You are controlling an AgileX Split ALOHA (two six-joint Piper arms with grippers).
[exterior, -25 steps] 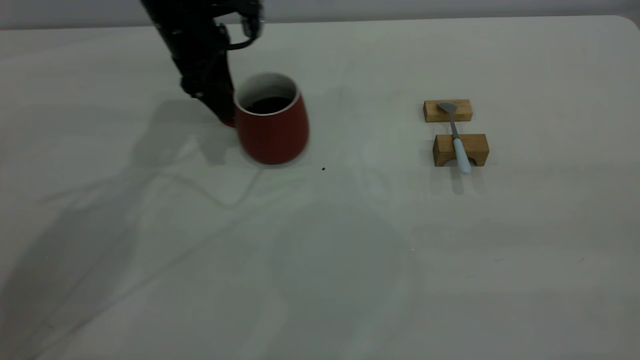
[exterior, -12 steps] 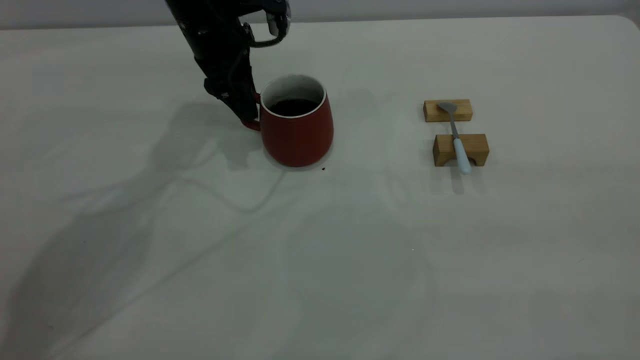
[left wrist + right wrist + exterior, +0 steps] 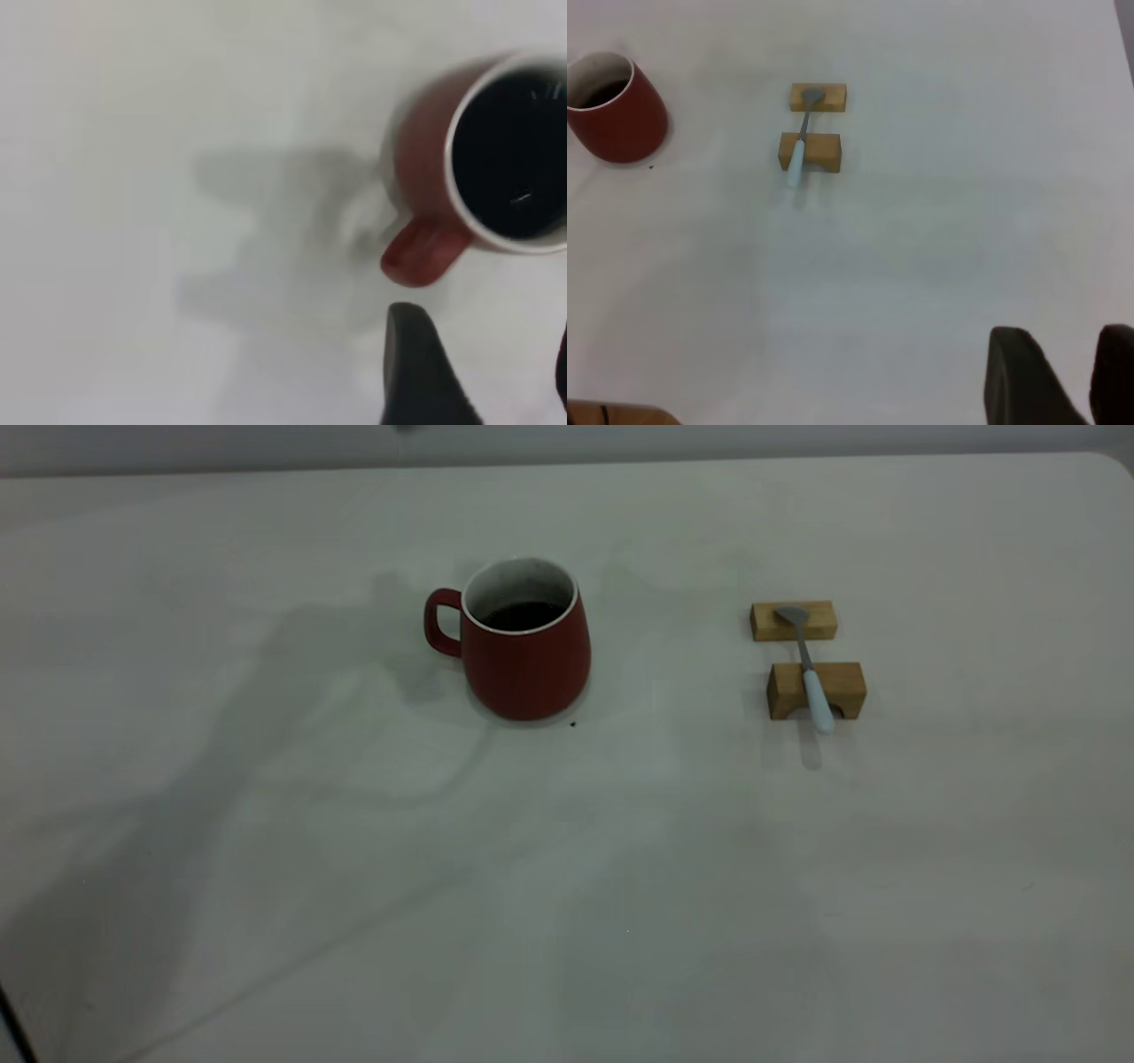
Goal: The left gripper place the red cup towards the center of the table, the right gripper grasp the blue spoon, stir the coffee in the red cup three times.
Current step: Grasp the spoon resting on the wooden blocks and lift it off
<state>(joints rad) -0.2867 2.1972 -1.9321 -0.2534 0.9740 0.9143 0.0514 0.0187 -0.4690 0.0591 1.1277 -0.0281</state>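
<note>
- The red cup (image 3: 524,646) stands upright on the table (image 3: 567,886), near the middle and a little toward the far edge, its handle turned to the left arm's side, with the coffee (image 3: 523,615) dark inside it; the placing step looks done.
- The left gripper (image 3: 483,372) is out of the exterior view; its own wrist camera looks down on the cup from above, with one dark finger (image 3: 421,367) near the handle and clear of it, and a sliver of the other at the picture's edge. The jaws stand apart with nothing between them (the cup is free).
- The blue spoon (image 3: 808,669) lies untouched across two wooden blocks (image 3: 815,689), well apart from the cup on the right arm's side, its grey bowl on the far block and its pale handle jutting past the near one.
- The right gripper (image 3: 1063,381) hangs high and far from the spoon; two dark fingers show with a narrow gap and nothing held.
- Left to do, as I judge it: the whole of the right arm's share, namely reaching the spoon, lifting it off the blocks, carrying it to the cup and stirring three times.
- A small dark speck (image 3: 573,724) sits on the table just beside the cup's base.
</note>
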